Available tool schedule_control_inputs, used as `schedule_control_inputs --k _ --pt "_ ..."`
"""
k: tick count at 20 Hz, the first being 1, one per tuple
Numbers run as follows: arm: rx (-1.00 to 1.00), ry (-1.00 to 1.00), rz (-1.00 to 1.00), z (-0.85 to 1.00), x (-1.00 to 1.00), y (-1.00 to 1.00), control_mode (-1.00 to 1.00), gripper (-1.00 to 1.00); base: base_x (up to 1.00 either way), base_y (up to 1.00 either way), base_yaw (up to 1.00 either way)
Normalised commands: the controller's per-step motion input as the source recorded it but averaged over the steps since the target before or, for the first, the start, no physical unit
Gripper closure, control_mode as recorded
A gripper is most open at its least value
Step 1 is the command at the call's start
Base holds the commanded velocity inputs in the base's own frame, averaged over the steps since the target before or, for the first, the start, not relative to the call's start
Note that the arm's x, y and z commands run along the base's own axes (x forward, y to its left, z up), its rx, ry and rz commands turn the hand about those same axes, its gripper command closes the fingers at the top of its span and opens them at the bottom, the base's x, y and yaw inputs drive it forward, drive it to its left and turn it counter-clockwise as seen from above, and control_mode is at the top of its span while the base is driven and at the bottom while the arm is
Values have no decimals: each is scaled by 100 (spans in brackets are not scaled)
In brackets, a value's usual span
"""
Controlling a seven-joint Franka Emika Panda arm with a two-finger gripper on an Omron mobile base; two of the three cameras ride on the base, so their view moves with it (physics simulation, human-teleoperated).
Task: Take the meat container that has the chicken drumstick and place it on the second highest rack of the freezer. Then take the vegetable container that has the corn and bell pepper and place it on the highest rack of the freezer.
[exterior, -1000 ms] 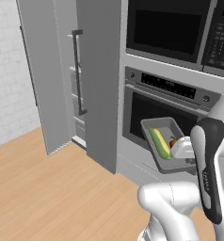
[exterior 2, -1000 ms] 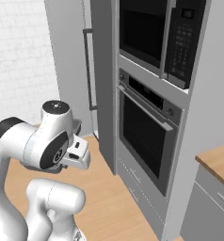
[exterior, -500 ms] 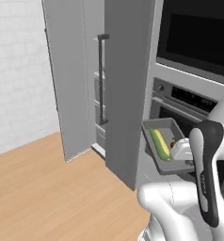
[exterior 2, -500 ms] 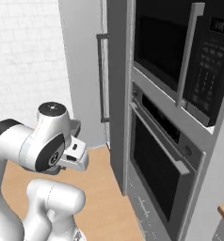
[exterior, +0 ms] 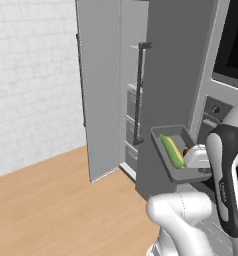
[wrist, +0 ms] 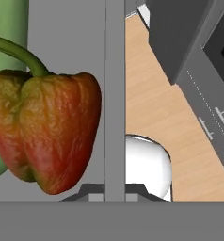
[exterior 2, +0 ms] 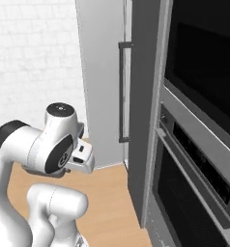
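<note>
In the left base view the arm rises at the lower right and carries a grey tray (exterior: 177, 155) out in front of it, held level above the wood floor (exterior: 56, 205); the corn (exterior: 171, 150) lies lengthwise in the tray, and the white hand sits at the tray's near right end, covering the claw (exterior: 200, 159) itself. Behind the tray stands the freezer (exterior: 163, 75), a tall grey cabinet, with its door (exterior: 98, 85) swung open to the left; a long dark handle (exterior: 138, 95) runs down its front, and grey drawers (exterior: 132, 130) show in the gap between door and cabinet. An oven (exterior: 218, 107) with a dark window is at the right edge, and a white brick wall (exterior: 33, 75) fills the left. In the right base view the arm's rounded white and dark joints stand at the lower left, the hand pointing right toward the freezer (exterior 2: 143, 96), whose dark bar handle (exterior 2: 122, 91) hangs beside the open door (exterior 2: 100, 72); two dark built-in ovens (exterior 2: 199, 120) stack on the right, with the wood floor (exterior 2: 114, 202) below. In the hand view the bell pepper (wrist: 45, 132), red-orange and wrinkled with a green stem, lies close up in the tray against the corn (wrist: 8, 52), which shows as a green band at the left. The tray's thin grey wall (wrist: 115, 94) runs straight up the middle, and the claw (wrist: 115, 190) is clenched on that wall at the bottom; beyond the wall lie the floor (wrist: 151, 99) and dark cabinet fronts (wrist: 189, 47)
</note>
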Motion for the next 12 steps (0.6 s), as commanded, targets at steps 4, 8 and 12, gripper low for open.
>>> schedule_control_inputs --k 4,8,12 --pt "0 0 0 0 0 0 100 100 81 100 -30" --pt "0 0 0 0 0 0 100 100 99 96 -48" --pt "0 0 0 0 0 0 100 100 100 87 -58"
